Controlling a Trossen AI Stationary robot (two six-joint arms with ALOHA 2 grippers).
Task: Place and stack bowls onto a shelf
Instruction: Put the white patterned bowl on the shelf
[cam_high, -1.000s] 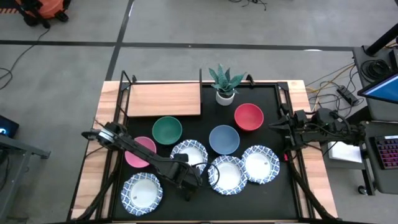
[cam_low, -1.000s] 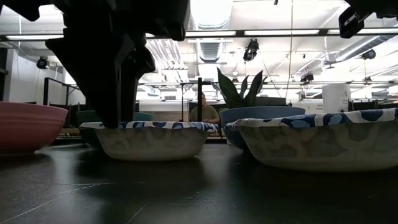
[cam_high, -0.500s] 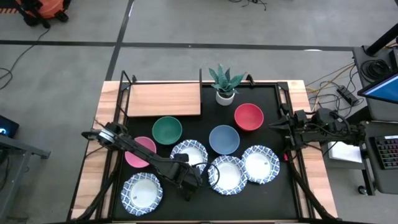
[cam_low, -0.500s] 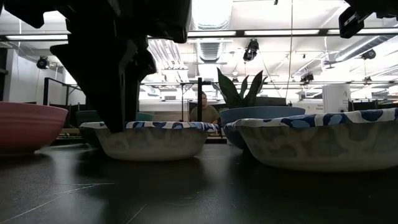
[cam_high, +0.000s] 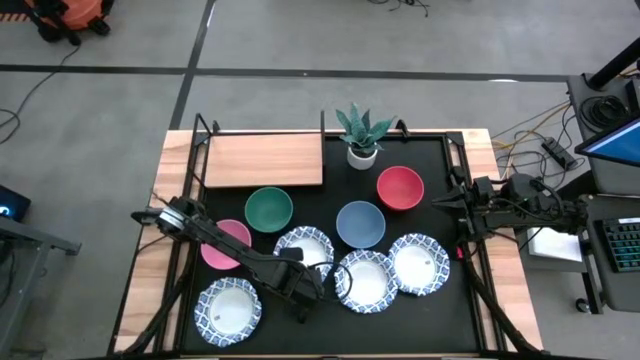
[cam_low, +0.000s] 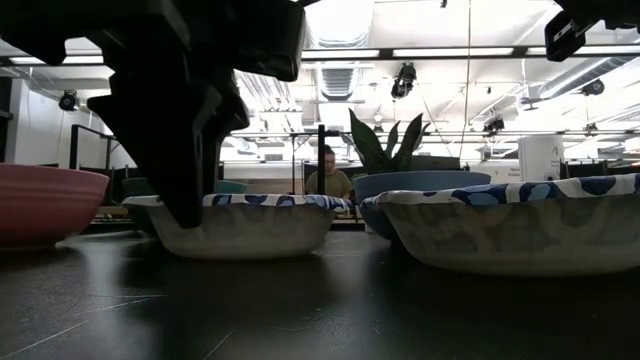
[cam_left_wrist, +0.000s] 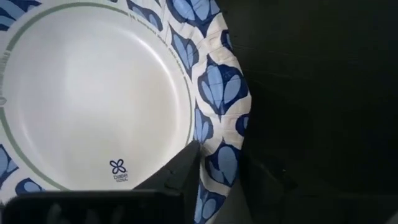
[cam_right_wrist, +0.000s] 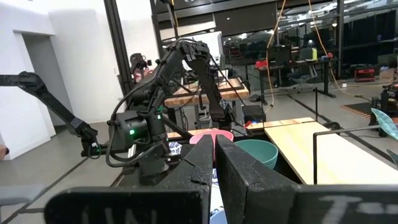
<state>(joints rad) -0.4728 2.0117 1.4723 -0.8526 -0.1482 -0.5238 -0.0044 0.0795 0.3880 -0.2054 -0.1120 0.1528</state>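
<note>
High view: the left tool (cam_high: 300, 297) sits low over the black desk (cam_high: 455, 310), its fingers straddling the rim of a patterned bowl (cam_high: 304, 249), hemmed by the pink bowl (cam_high: 224, 243) and more patterned bowls. The right tool (cam_high: 441, 203), closed and empty, waits at the desk's right edge beside the red bowl (cam_high: 400, 187). The light-wood shelf (cam_high: 264, 160) stands bare beside a potted plant (cam_high: 362, 133).

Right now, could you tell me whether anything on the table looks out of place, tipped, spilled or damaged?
Nothing stands out. All eight bowls sit upright on the black tabletop, none tipped or cracked. The shelf is bare and square to the table edge. The left pincer is down at the rim of a patterned bowl.
</note>
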